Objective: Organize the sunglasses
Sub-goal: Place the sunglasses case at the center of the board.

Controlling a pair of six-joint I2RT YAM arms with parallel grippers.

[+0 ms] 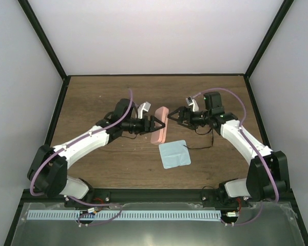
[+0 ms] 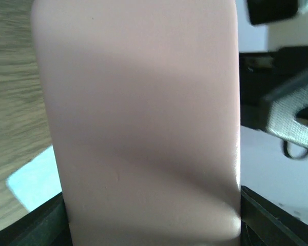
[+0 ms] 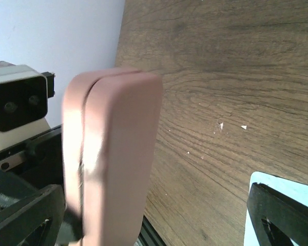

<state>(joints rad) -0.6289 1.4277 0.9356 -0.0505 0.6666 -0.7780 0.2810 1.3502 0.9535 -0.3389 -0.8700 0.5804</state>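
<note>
Brown wooden table [image 1: 92, 102], left claw [image 1: 158, 124] clamped on pink case [image 1: 160, 136], right claw [image 1: 171, 117] spread wide near it.

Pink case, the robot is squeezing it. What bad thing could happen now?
1. Only the left gripper clamps the pink case, and its surface looks smooth, so it might slip or twist out.
2. The right gripper is open and very close to the case's far end and to the left gripper. The two could bump.
3. If the case drops, it may land on the blue cloth and push it askew.
</note>
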